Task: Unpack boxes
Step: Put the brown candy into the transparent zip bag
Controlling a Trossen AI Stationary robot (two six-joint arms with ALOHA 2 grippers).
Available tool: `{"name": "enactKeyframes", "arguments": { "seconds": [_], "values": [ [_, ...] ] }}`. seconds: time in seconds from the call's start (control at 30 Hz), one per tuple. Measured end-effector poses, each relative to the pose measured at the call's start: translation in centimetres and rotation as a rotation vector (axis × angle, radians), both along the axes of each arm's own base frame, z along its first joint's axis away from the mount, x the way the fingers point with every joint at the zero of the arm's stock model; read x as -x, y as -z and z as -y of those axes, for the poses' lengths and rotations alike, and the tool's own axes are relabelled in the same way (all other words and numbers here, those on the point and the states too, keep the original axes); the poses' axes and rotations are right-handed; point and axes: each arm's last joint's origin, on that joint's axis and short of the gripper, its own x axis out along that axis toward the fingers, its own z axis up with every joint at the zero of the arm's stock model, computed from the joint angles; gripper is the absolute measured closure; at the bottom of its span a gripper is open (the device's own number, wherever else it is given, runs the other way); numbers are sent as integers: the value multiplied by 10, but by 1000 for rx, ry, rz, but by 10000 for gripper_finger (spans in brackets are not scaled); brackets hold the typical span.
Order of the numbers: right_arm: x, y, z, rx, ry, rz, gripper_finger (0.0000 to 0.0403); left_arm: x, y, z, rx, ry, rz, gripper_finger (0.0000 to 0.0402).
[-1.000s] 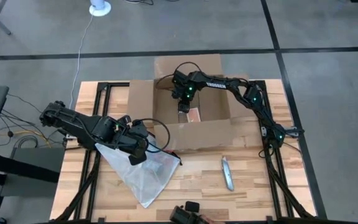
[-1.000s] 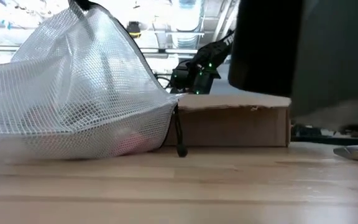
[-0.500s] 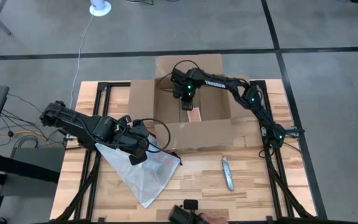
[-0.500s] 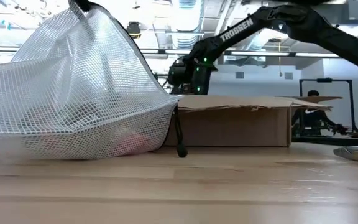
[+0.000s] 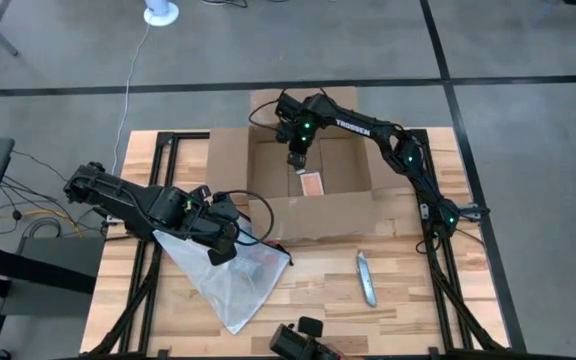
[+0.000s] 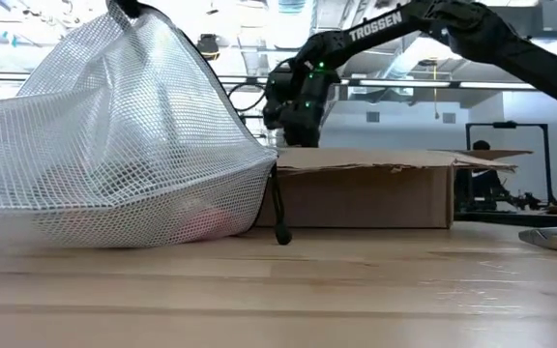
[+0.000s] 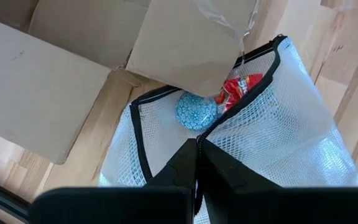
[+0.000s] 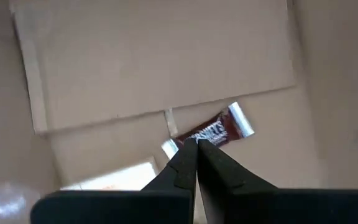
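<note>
Plainly clenched, the right pincer, fingers pressed together with nothing seen between them, hanging over the open cardboard box. Directly below its tips, flat on the box floor: a chocolate bar, apart from the fingers.

Likely trouble from here:
- Coming down shut onto the bar — only pushing or crushing it, no grasp. Needs opening first.
- Thin, flat wrapper against cardboard, so probably easy to skid off or to pinch by one crimped end and drop on the way out.
- Catching a raised flap beside the pincer on the lift and dragging the light box along.
- Over at the left pincer, clamped on the dark rim of the mesh bag and holding its mouth up: a slip there would let the mouth sag shut, with a box flap lying just ahead of it.

Counted: one box; one chocolate bar in it; one mesh bag; inside the bag, one blue ball and one red packet — no telling whether more; one knife on the bench, well apart from both pincers.
</note>
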Motion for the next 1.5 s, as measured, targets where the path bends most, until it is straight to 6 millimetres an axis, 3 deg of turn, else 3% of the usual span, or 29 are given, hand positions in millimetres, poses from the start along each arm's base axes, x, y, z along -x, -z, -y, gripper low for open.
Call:
{"name": "enactKeyframes", "arguments": {
  "seconds": [0.1, 0.2, 0.37, 0.6, 0.77, 0.83, 1.07, 1.2, 1.4, 1.5],
  "values": [
    [2, 14, 1, -32, 79, -34, 389, 0, 0, 0, 19, -7, -1, 402],
    [4, 24, -1, -54, 122, -57, 351, 0, 0, 1, 29, -7, -3, 402],
    [7, 41, 1, -79, 178, -74, 250, 0, 0, 1, 32, -1, -3, 402],
    [7, 49, 9, -85, 303, -31, 110, 0, 0, 1, 47, 5, -9, 402],
    [5, 64, 9, -125, 367, -62, 76, 0, 0, 1, 47, 13, -11, 402],
    [4, 74, 10, -142, 373, -80, 75, 0, 0, 1, 43, 22, -14, 402],
    [1, 74, 11, -212, 399, -33, 104, 0, 1, 1, 38, 26, -21, 402],
    [3, 75, 12, -257, 406, -25, 157, 0, 1, 1, 38, 27, -21, 402],
    [1, 75, 8, -293, 380, -16, 274, 0, 1, 1, 38, 26, -22, 402],
    [-1, 76, 5, -289, 361, -18, 299, 0, 1, 1, 38, 26, -21, 402]
  ]
}}
